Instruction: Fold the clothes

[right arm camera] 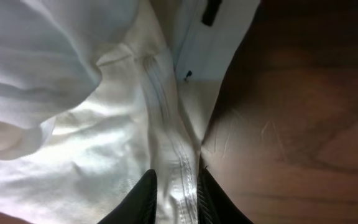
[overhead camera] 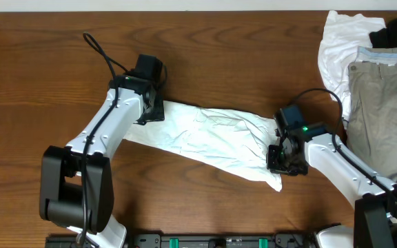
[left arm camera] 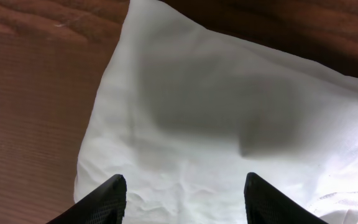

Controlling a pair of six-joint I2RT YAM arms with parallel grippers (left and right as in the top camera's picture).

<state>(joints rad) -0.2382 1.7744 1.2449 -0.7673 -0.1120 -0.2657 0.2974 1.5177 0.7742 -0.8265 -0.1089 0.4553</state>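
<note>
White wrinkled garment (overhead camera: 212,138) stretched long over the wood left of the khaki trousers (overhead camera: 381,110), seamed hem nearest them about to be nipped between the right gripper's parted fingers, probably for tension, left gripper (left arm camera: 185,186) splayed empty above the farthest end.

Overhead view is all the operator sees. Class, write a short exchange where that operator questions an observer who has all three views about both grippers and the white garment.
Operator: Has the right gripper caught the white garment?
Observer: Not yet. The right wrist view shows it parted around a stitched seam at the garment's edge.
Operator: And the left gripper?
Observer: The left wrist view shows its jaws apart over flat cloth, gripping nothing.
</note>
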